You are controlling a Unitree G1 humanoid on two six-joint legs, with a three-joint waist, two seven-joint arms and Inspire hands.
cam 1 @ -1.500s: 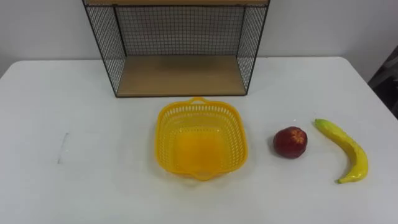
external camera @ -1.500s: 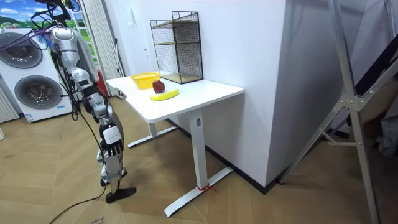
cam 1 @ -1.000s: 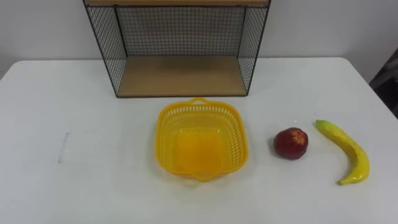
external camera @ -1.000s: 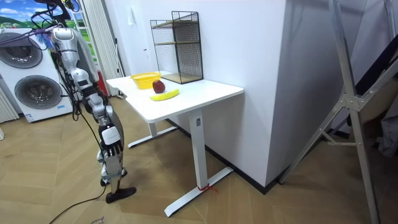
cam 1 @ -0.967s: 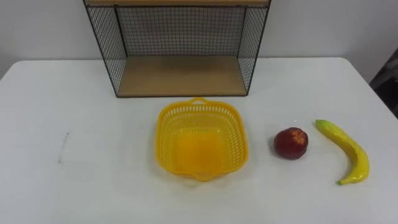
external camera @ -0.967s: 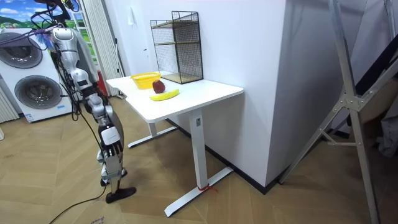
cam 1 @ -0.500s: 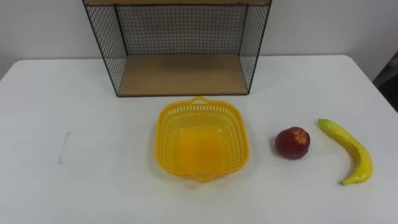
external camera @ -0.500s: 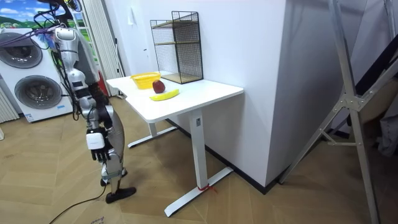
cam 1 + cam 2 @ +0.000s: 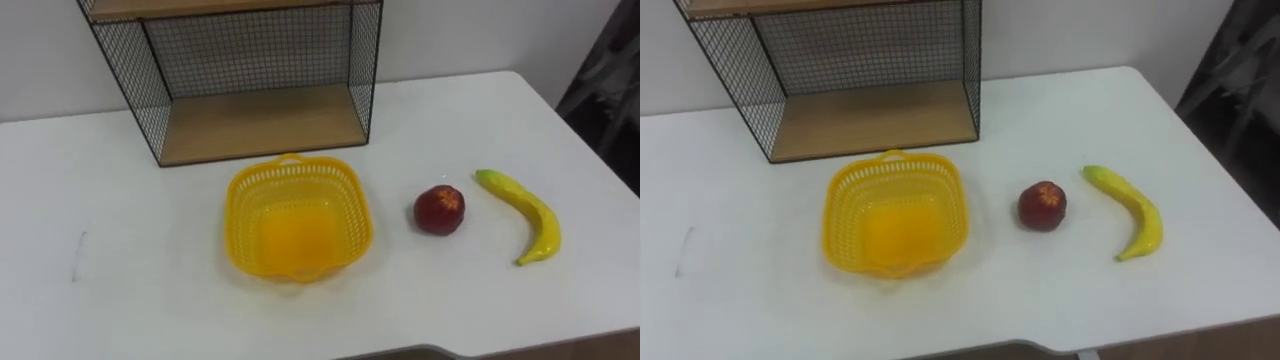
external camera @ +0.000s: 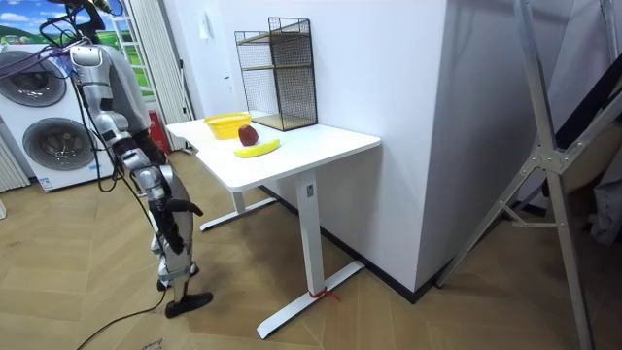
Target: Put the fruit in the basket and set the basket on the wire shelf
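A yellow plastic basket sits empty in the middle of the white table. To its right lie a red apple and, further right, a yellow banana. Behind the basket stands the black wire shelf with a bare wooden floor. In the room view I stand at the room view's left of the table, with the basket, apple and banana on it. My right hand is held out low toward the table, below its top.
The table's front edge runs along the bottom of the eye view, and its right edge lies just past the banana. A faint grey mark is on the table at the left. Washing machines stand behind me.
The eye view has shifted, so the camera moved and the table's front edge now shows. In the room view my right arm swung forward from hanging down. Basket and fruit have not moved.
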